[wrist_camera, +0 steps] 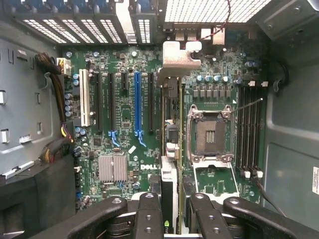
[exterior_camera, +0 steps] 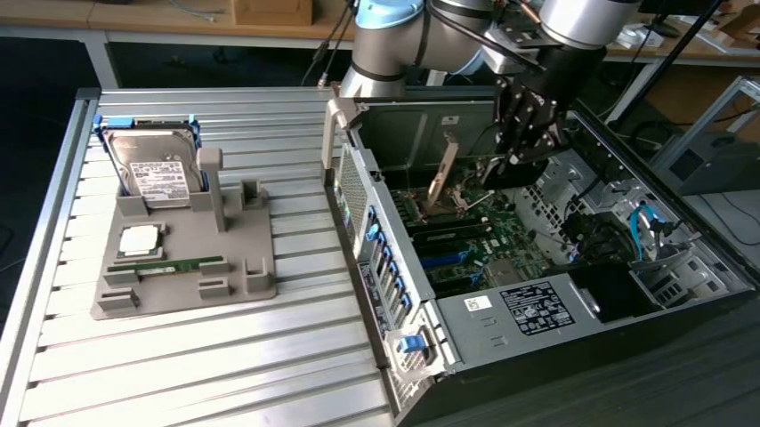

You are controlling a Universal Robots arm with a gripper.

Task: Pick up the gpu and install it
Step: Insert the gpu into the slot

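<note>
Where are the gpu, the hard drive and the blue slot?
gpu (wrist_camera: 170,164): wrist view, card edge between the gripper fingers.
hard drive (exterior_camera: 160,175): exterior view, white label.
blue slot (wrist_camera: 138,102): wrist view, middle of the slot.

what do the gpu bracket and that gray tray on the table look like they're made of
The gpu bracket: bare metal, probably steel, judging by its silvery sheen and bent tab. The gray tray: matte, molded-looking posts and slots suggest plastic, possibly printed. The table: ribbed, shiny aluminium by its look.

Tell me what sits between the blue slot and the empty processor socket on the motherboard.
In the wrist view: a black slot and the gpu, edge-on, clamped in the gripper.
</note>
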